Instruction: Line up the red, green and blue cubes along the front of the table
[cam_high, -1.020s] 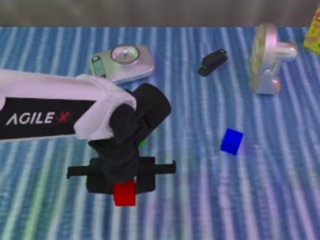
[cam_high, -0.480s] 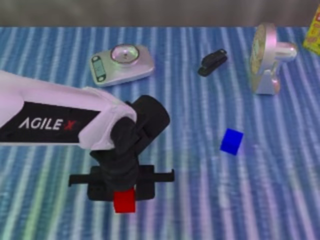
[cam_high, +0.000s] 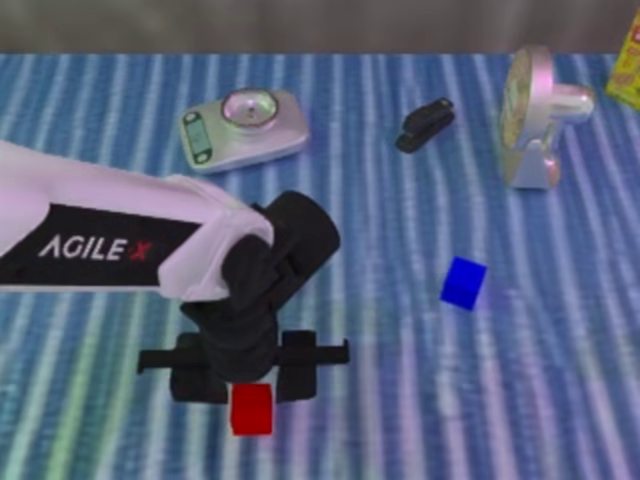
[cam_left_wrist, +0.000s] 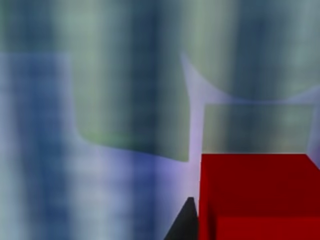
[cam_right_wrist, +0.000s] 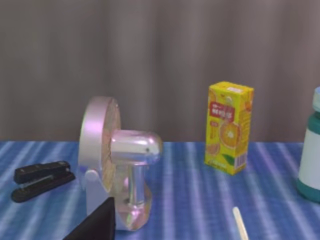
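One red cube sits near the surface's front edge, under the left hand — grip unclear; open room toward the blue cube.

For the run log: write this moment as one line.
left gripper: over red cube, front left of table | blue cube: centre-right, untouched | green cube: not visible | right arm: out of top view
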